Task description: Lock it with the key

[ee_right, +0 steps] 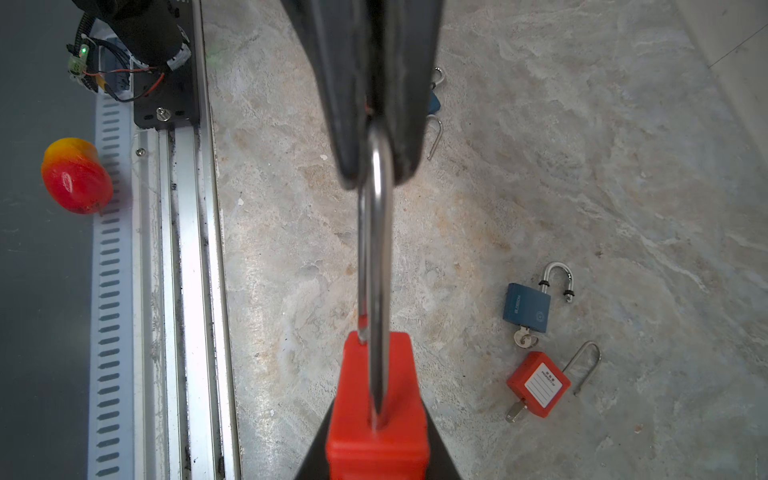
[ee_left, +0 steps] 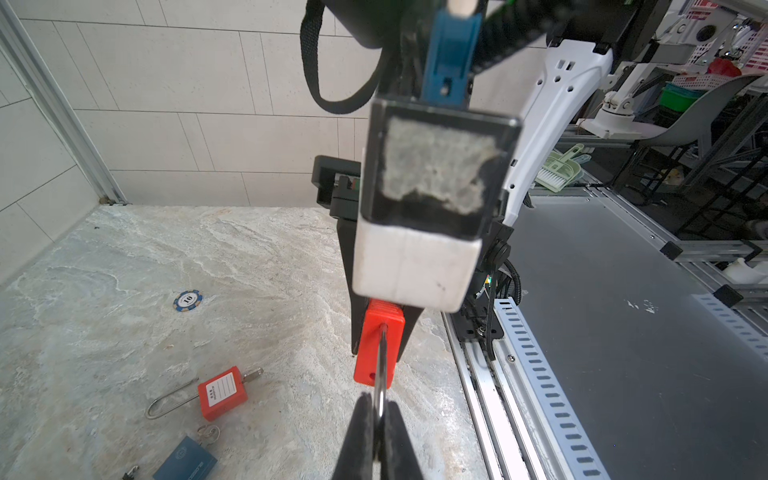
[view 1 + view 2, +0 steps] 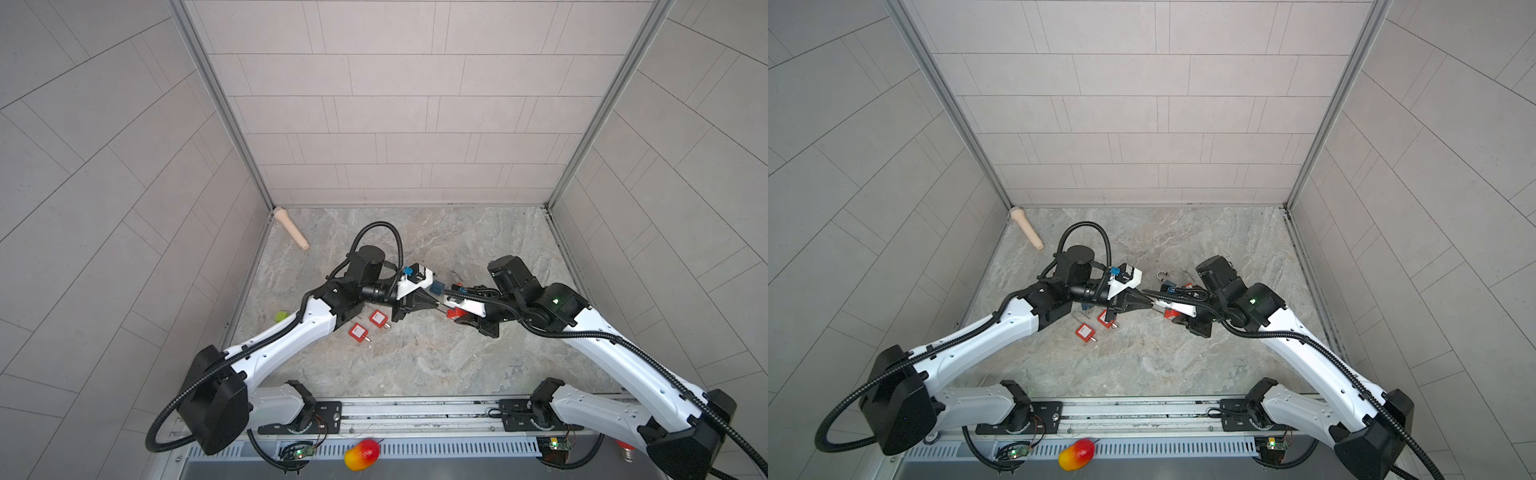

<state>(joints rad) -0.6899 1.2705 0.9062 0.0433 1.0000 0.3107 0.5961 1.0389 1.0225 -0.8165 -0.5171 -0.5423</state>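
One smooth beige peg [image 3: 291, 229], round and tapered, lay in the table's eleven o'clock corner. Two flat red plastic padlocks [image 3: 359, 332] with white labels lay on the veined, marble-look tabletop [image 3: 415, 365] at eight o'clock from centre. Near centre the left gripper [image 2: 378, 415] had its black padded jaws pinched fully together on the polished steel shackle [image 1: 376, 232] of a third red padlock [image 1: 376, 374]. At its three o'clock the right gripper [image 1: 376, 415] was closed narrowly around that padlock's ribbed, blocky plastic body, whose keyed end was hidden. At twelve o'clock from both, a blue-bodied padlock [image 1: 527, 307] lay flat on the stone, apart from them, with a small silver key [image 1: 524, 338] in its base and one leg of its curved hoop free.
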